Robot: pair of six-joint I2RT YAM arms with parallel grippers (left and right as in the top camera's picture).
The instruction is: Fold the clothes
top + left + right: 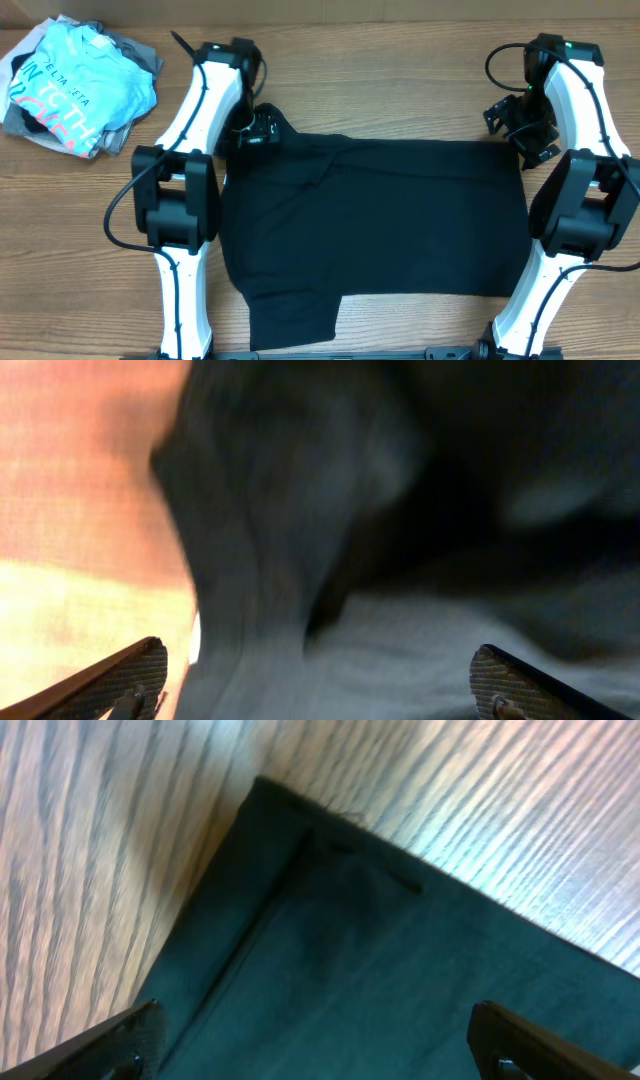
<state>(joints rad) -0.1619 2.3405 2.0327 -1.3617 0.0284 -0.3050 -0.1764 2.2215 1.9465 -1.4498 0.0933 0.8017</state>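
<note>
Wood-grain tabletop, pale brown with long streaks, runs under everything. Closest to me, the black T-shirt lies spread between the two arms. It is soft matte cloth in a rough rectangle, with one flap sticking out at its near edge. It lies smooth toward the right arm and rumpled toward the left.

Both arms are white with black joints. They rise from the near edge of the table on either side of the shirt, bend at the elbow and reach to its far corners.

The left gripper sits low over the creased far corner with its fingers spread wide. Its ribbed pads show at the two sides of the wrist view, and blurred dark folds lie between and ahead of them. I cannot tell whether the pads touch the cloth.

The right gripper is likewise wide apart and grips nothing. Just ahead of its fingers the shirt's corner, with its stitched hem, lies flat on the wood.

Well beyond the left fingers, at the table's far corner, a crumpled light blue T-shirt with pink and white lettering rests on grey garments
</note>
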